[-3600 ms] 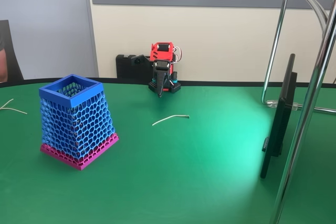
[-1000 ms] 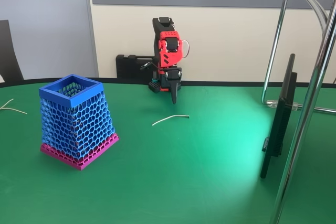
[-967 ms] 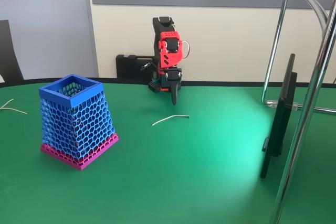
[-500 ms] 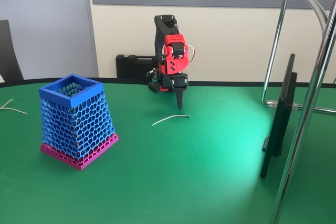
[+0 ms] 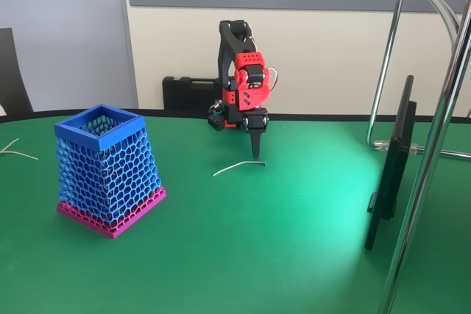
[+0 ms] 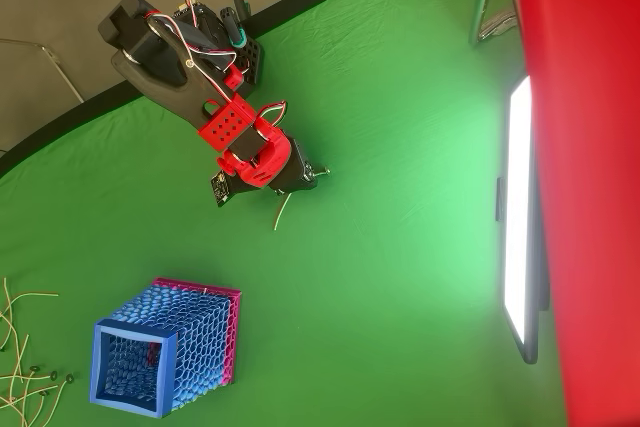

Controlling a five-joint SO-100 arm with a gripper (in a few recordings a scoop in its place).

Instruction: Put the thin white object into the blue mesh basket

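jaws pointing down, looking nearly closed, hovering empty above the wire (image 5: 239, 167) lying on the green surface (image 5: 294, 240), well apart from the basket (image 5: 107, 167). i'm judging it light, springy; pinching near its knobbed end.

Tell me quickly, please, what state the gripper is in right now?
Gripper: fingers look shut, holding nothing, pointing down just above the thin white object.

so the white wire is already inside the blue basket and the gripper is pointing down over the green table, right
Not quite. The thin white object is not in the blue mesh basket; in the fixed view it lies on the green table, apart from the basket, just below the gripper. The gripper does point down over the table.
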